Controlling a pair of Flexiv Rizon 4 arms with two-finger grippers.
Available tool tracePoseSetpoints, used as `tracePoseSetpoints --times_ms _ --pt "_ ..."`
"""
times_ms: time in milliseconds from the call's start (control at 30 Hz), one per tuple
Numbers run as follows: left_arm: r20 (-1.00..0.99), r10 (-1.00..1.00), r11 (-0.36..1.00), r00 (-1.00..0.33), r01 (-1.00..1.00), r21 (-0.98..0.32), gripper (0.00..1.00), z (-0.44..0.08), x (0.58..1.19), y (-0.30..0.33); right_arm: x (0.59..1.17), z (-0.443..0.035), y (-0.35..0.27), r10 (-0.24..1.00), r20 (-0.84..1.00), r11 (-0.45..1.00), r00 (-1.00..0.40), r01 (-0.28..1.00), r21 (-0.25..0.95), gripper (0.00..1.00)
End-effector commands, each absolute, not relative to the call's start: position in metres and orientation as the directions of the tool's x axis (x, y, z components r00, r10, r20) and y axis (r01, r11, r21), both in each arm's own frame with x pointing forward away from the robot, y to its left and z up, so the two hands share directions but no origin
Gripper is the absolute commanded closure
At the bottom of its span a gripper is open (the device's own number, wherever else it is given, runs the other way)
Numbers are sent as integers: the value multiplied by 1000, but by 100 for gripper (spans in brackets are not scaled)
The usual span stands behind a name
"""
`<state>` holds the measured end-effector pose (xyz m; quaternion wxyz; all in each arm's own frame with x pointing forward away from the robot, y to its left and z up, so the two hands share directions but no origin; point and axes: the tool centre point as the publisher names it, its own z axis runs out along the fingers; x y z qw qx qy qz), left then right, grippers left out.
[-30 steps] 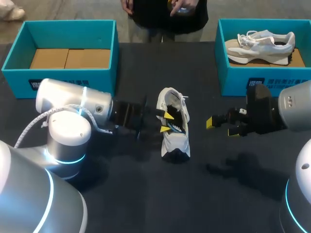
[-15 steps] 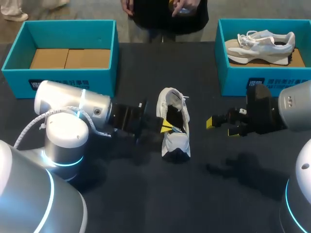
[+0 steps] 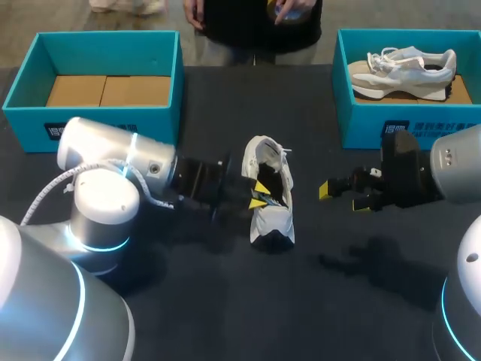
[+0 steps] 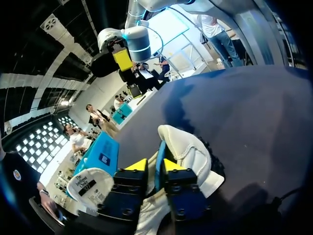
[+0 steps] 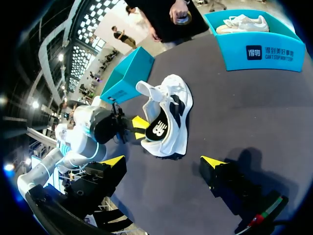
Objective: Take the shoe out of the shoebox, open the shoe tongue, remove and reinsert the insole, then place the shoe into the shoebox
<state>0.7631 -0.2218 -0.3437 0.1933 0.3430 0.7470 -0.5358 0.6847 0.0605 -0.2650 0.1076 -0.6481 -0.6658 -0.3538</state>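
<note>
A white shoe (image 3: 269,218) with black patches lies mid-table, heel toward the front edge, its mouth facing my left gripper (image 3: 259,194). In the left wrist view the left gripper (image 4: 155,165) is at the shoe (image 4: 188,147), its yellow tips narrowly apart. The blue insole's edge stands in the gap and touches only one finger, so the gripper is open. My right gripper (image 3: 342,196) hangs wide open to the right of the shoe, clear of it. In the right wrist view the shoe (image 5: 171,122) lies ahead of the right gripper (image 5: 164,161), with the left gripper (image 5: 141,129) at its opening.
A teal shoebox (image 3: 176,83) with only cardboard inside stands at the back left. A second teal box (image 3: 342,83) at the back right holds another pale shoe (image 3: 406,68). Dark tabletop stretches in front of the shoe.
My left gripper's tips came together at the shoe's mouth half a second ago and have now parted a little. The shoe and the right arm have not moved.
</note>
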Motion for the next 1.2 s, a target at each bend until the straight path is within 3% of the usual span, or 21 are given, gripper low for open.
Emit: tracePoseSetpoints --times_ms 33,100,167,233,300,367,400,733,1200 --pt "-661 311 195 -682 727 -658 20 -330 758 -214 683 -265 61 787 601 -92 -136 938 333 0" --pt "-667 320 192 -673 735 -650 15 -325 758 -213 683 -265 61 787 601 -92 -136 938 333 0" --pt "-668 320 190 -672 736 -649 25 -321 758 -211 683 -265 61 787 601 -92 -136 938 333 0" --pt "-674 330 189 -661 746 -639 53 -316 757 -210 683 -265 61 787 601 -92 -136 938 333 0" --pt "-674 345 188 -654 751 -633 62 -311 756 -208 683 -265 61 787 601 -92 -136 938 333 0" --pt "-665 363 182 -652 750 -636 80 -307 758 -207 683 -265 61 787 601 -92 -136 938 333 0" --pt "-661 385 188 -644 756 -627 100 -305 759 -206 683 -265 61 787 601 -92 -136 938 333 0" --pt "-510 676 135 -532 770 -624 100 -302 767 -195 683 -265 61 787 601 -92 -136 938 333 0" --pt "-326 882 57 -340 763 -644 100 -306 758 -190 683 -265 61 787 601 -92 -136 938 333 0"
